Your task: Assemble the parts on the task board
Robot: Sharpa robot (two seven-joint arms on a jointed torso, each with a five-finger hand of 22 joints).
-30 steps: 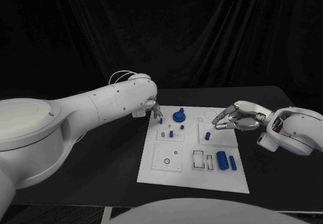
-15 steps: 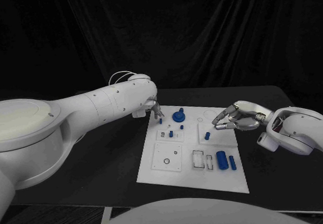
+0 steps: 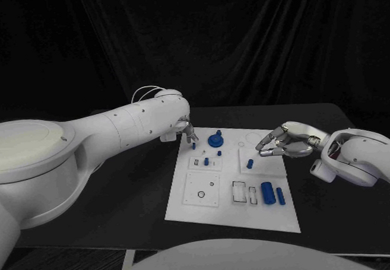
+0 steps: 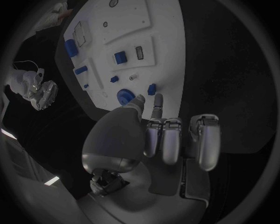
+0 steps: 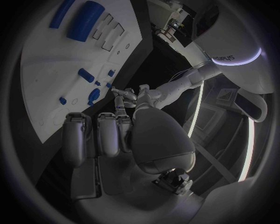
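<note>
The left hand holds nothing, fingers apart, by a small blue peg at the white board's upper left. The right hand is curled shut, empty, at the board's upper right.

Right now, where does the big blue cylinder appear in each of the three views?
Head view: the big blue cylinder lies on the near right part of the task board.
Left wrist view: the cylinder is on the board, beyond the small parts.
Right wrist view: it lies near the board's edge.
Shared landmark: the white rectangular slots beside it.
</note>
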